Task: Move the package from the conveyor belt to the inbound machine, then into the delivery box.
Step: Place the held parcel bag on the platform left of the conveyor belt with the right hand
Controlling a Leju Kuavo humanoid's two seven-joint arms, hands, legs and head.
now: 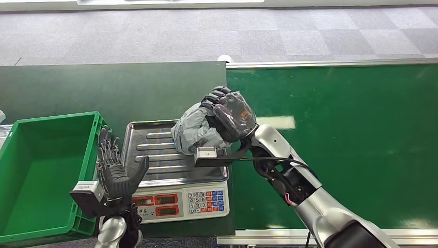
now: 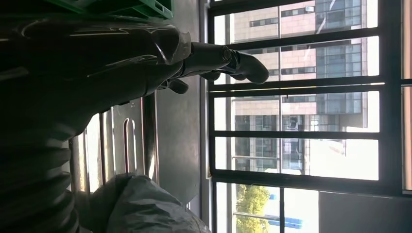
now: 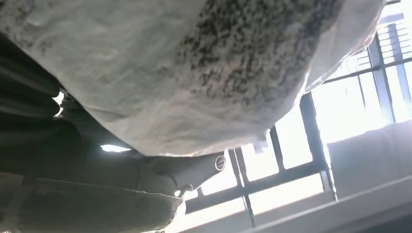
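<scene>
The right arm reaches in from the lower right, forearm angled up and to the left, and its right hand [image 1: 230, 114] sits on top of the one grey package [image 1: 195, 133], back of the hand upward. Its dark fingers [image 1: 216, 96] curl over the bag's far side and grip it; the crumpled plastic bulges out beneath and to the left of them, over the far right corner of the scale [image 1: 170, 170]. In the right wrist view the package [image 3: 194, 73] presses close against the hand, its speckled grey skin filling the space above the thumb [image 3: 194, 167]. Whether the bag's underside touches the steel tray [image 1: 150, 150] or hangs just above it, I cannot tell. The left arm rises from the bottom edge, wrist bent so the left hand [image 1: 116, 173] stands upright with the thumb towards the scale; its fingers [image 1: 106, 147] are spread and straight, holding nothing, between the one green crate [image 1: 46, 165] and the tray's left rim. There is one scale, with a keypad [image 1: 206, 200] and red displays on its front, and one green belt [image 1: 351, 139] stretching off behind the right hand's fingers.
</scene>
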